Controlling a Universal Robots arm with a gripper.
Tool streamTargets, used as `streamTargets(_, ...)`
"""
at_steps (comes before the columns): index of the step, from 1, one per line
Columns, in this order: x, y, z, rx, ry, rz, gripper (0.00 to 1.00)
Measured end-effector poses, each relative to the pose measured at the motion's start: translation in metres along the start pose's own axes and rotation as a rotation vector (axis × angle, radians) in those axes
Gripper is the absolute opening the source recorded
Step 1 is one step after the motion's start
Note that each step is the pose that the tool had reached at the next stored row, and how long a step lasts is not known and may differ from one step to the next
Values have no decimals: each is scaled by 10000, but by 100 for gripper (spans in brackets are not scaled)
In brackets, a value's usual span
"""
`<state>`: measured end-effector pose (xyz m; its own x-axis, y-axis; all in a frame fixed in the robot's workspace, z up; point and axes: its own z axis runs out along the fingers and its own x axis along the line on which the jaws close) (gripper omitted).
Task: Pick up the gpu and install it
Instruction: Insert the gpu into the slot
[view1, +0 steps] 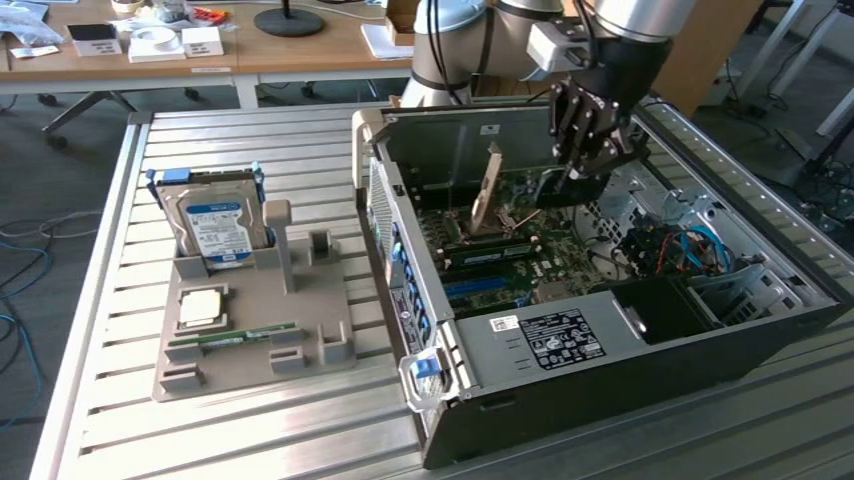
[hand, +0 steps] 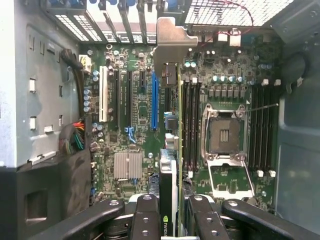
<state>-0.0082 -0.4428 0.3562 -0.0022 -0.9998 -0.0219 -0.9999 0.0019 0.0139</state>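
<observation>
Nearest to me is a slatted metal table (view1: 240, 440). It carries an open computer case (view1: 627, 390) laid on its side, interior facing up.

Just beside the case, on the exterior view's left, sits a grey fixture tray (view1: 254, 365). On it, going away from me, are a green RAM stick (view1: 247, 335) standing on its long edge, a CPU (view1: 200, 305) lying flat, and a blue-labelled hard drive (view1: 220, 225) standing on edge. All three are outside the case.

Inside the case, the motherboard (view1: 521, 270) is exposed, with its CPU socket (hand: 223, 134) visible.

The gripper (view1: 585, 172) hangs into the case from above. Its fingers (hand: 147, 217) are clamped on the gpu (hand: 168, 175), one on each face of the card.

The gpu stands on edge over the motherboard, between the blue expansion slot (hand: 154, 100) and the RAM slots (hand: 190, 125). Its silver bracket (hand: 172, 40) is held up clear of the case's rear slot openings. Whether the card's lower edge is seated in a slot, I cannot tell.

Beyond the case are the arm (view1: 447, 50) and wooden desks (view1: 307, 50) with small items on them.
</observation>
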Motion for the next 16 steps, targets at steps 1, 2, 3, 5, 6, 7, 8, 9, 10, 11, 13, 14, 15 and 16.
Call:
streamTargets(1, 0, 13, 14, 9, 0, -14, 27)
streamTargets(2, 1, 23, 22, 20, 1, -26, 27)
streamTargets(3, 0, 24, 23, 22, 3, -32, 27)
streamTargets(5, 1, 24, 23, 21, 3, -33, 27)
streamTargets(6, 1, 24, 24, 22, 3, -33, 27)
streamTargets(7, 1, 24, 24, 22, 1, -33, 27)
streamTargets(8, 1, 24, 24, 22, 1, -33, 27)
streamTargets(9, 1, 24, 25, 22, 1, -33, 27)
streamTargets(10, 0, 24, 34, 24, -3, -34, 27)
streamTargets(11, 1, 24, 47, 23, -2, -34, 27)
streamTargets(13, 1, 25, 74, 23, -1, -34, 27)
streamTargets(14, 1, 25, 75, 22, 1, -34, 27)
streamTargets(15, 2, 25, 75, 23, 1, -33, 27)
streamTargets(16, 2, 26, 75, 22, 2, -33, 27)
